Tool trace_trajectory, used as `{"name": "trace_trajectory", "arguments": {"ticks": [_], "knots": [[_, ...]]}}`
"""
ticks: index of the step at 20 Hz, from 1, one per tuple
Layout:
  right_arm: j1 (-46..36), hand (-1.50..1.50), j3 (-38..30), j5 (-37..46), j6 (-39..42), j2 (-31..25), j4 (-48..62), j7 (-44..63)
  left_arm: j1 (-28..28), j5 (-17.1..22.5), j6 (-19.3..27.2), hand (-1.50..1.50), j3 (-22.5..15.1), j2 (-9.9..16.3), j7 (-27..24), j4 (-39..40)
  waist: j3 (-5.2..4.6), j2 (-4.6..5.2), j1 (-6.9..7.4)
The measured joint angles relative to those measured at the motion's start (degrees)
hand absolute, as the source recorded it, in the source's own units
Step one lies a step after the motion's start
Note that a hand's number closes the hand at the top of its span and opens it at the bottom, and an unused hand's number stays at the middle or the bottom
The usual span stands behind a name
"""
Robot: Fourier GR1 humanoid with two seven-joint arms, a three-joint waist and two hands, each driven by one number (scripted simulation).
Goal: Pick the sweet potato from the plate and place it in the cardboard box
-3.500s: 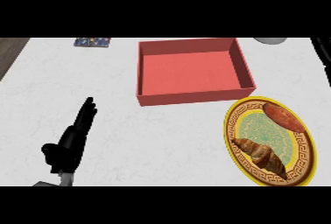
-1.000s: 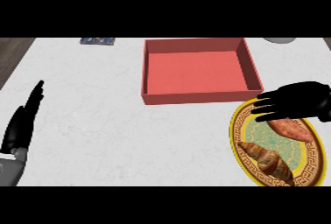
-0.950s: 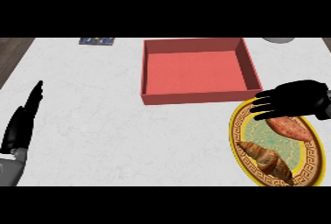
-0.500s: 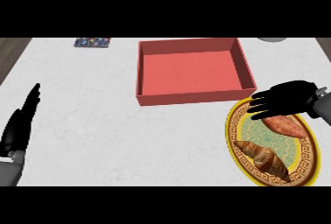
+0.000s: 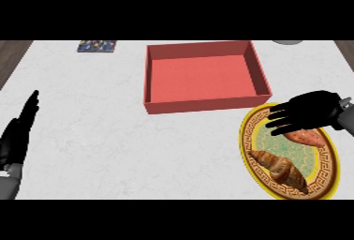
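A reddish sweet potato (image 5: 308, 138) lies on the upper part of a yellow-rimmed patterned plate (image 5: 249, 154) at the right, next to a brown croissant (image 5: 282, 170). My right hand (image 5: 309, 112) hovers just above the sweet potato, fingers spread and pointing left, covering its upper end; I cannot tell whether it touches it. The red open box (image 5: 204, 75) stands behind the plate, with nothing inside. My left hand (image 5: 18, 136) rests open at the left edge, fingers up.
A small patterned card (image 5: 96, 46) lies at the back left of the white counter (image 5: 104, 136). A grey round object (image 5: 286, 42) peeks in at the back right. The counter's dark edges show at the far corners.
My right hand came in from the right and settled over the plate's top, then shifted slightly down over the sweet potato. My left hand moved to the left edge.
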Motion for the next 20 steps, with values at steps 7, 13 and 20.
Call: {"name": "trace_trajectory", "arguments": {"ticks": [7, 13, 20], "knots": [[2.86, -1.5, -1.34, 5.74, -1.47, 0.81, 0.46, 2.46, 0.59, -1.07, -1.12, 0.0, 1.56, -1.17, -1.16, 0.94, 0.0, 0.05, -0.17], [3.93, 1.5, -4.58, 9.12, -2.91, 3.92, 2.77, 2.99, 1.24, -2.81, -1.0, 0.0, 2.01, -2.82, -0.84, -0.27, -0.24, -0.21, -0.09], [6.01, 1.5, -9.09, 6.77, -10.36, 7.43, 3.29, 2.74, 1.04, -3.1, -2.08, 0.0, 3.18, -2.73, -0.35, -0.35, -0.5, -0.45, 0.06]]}}
